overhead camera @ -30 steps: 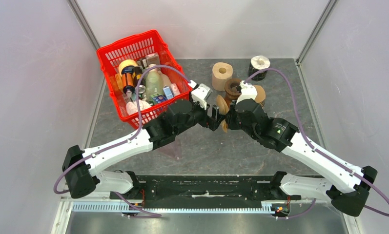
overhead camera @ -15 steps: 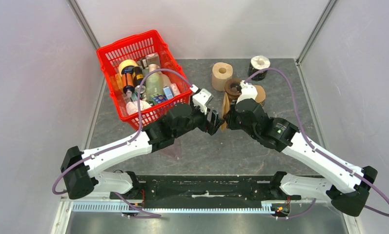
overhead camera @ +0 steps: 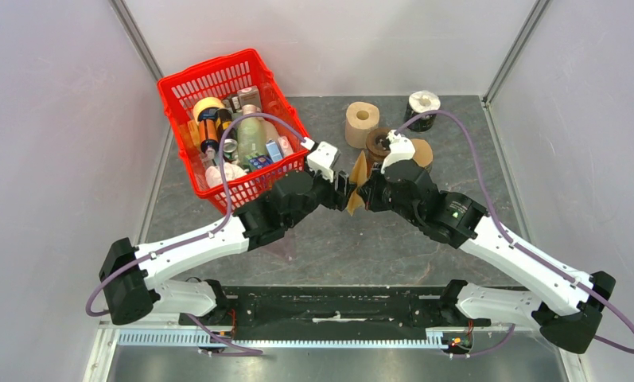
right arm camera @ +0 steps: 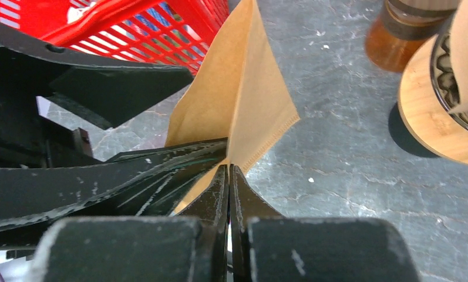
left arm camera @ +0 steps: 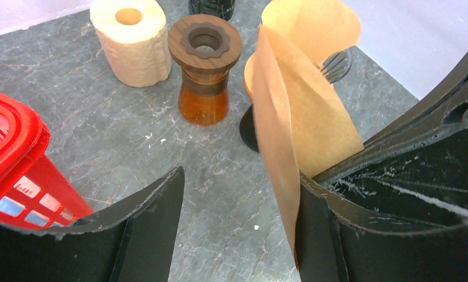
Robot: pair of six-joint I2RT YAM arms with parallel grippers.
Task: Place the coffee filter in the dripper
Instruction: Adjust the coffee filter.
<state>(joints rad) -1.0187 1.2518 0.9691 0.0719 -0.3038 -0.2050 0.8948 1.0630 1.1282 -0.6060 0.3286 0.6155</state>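
Two risks we see: our right claw [right arm camera: 228, 167], clenched on the coffee filter [right arm camera: 237, 100] by its edge and holding it aloft short of the dripper [left arm camera: 204, 70], may let it slip, and our released left claw [left arm camera: 240, 176] could crumple it.

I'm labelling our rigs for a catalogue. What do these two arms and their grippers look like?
Both the left arm and right arm have white links between chunky black joint housings. A purple cable loops along each. Each wrist carries a white camera block. The left gripper and right gripper have flat matte black fingers, scuffed whitish at the edges.
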